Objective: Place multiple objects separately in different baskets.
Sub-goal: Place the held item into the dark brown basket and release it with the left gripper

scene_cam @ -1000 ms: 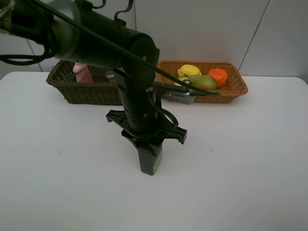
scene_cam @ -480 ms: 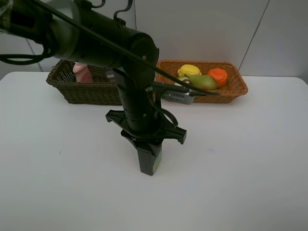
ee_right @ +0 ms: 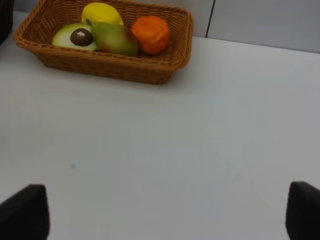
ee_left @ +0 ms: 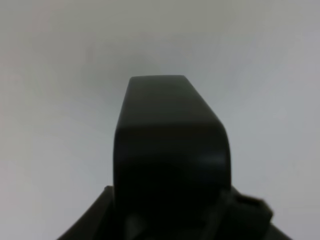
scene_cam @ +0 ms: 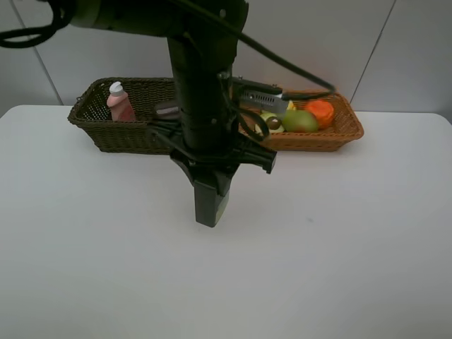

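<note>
The dark item [scene_cam: 210,201] is gripped between the fingers of the left gripper [scene_cam: 210,189] and held upright above the white bench [scene_cam: 339,254]. The right gripper [ee_right: 165,220] is spread wide over bare bench. The lemon [ee_right: 102,12], avocado half [ee_right: 75,37], pear [ee_right: 114,38] and orange [ee_right: 150,34] lie in the tan basket [ee_right: 120,67] — the pink bottle [scene_cam: 121,104] stands in the dark basket [scene_cam: 116,134].

So it's a plain white counter [scene_cam: 367,233], and all that sits directly on it is two wicker baskets along the far edge. The dark brown basket [scene_cam: 120,134] is back behind the left arm's fingers [scene_cam: 210,212], and the orange-tan basket [ee_right: 107,62] is right next to it, well ahead of the right arm's fingers [ee_right: 30,212].
</note>
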Controlling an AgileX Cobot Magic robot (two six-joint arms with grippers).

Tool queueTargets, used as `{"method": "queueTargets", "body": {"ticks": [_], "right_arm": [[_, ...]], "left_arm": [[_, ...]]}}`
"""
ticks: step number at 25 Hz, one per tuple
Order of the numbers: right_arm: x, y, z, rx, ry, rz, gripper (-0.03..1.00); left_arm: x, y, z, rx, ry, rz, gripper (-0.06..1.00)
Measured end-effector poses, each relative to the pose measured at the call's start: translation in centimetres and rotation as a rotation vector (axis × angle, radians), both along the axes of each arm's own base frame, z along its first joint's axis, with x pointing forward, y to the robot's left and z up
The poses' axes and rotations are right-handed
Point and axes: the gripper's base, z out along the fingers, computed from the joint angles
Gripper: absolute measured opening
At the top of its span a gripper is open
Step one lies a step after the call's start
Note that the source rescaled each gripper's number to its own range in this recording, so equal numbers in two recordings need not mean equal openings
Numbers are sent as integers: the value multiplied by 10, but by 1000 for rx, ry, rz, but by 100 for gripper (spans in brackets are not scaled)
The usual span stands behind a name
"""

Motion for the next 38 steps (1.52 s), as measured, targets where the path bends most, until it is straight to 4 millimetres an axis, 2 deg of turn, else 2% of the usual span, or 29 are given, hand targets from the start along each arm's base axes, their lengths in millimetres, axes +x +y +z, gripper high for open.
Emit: {"method": "queueTargets", "body": {"ticks": [8, 11, 14, 22, 27, 35, 38], "right_arm": [[0, 0, 0, 0, 0, 0, 100], [0, 0, 0, 0, 0, 0, 100], [0, 0, 0, 0, 0, 0, 100], [0, 0, 0, 0, 0, 0, 100], [0, 0, 0, 0, 0, 0, 100], [0, 0, 0, 0, 0, 0, 100], [0, 0, 0, 0, 0, 0, 100]], "left_arm": [[32, -5, 66, -83, -229, 39, 50], [49, 6, 81, -115, -269, 88, 50], [66, 23, 87, -121, -289, 146, 50], [108, 80, 87, -84, -298, 311, 50], [128, 103, 86, -114, -349, 377, 50], [165, 124, 40, -75, -318, 447, 50], [173, 128, 30, -76, -322, 461, 50]]}}
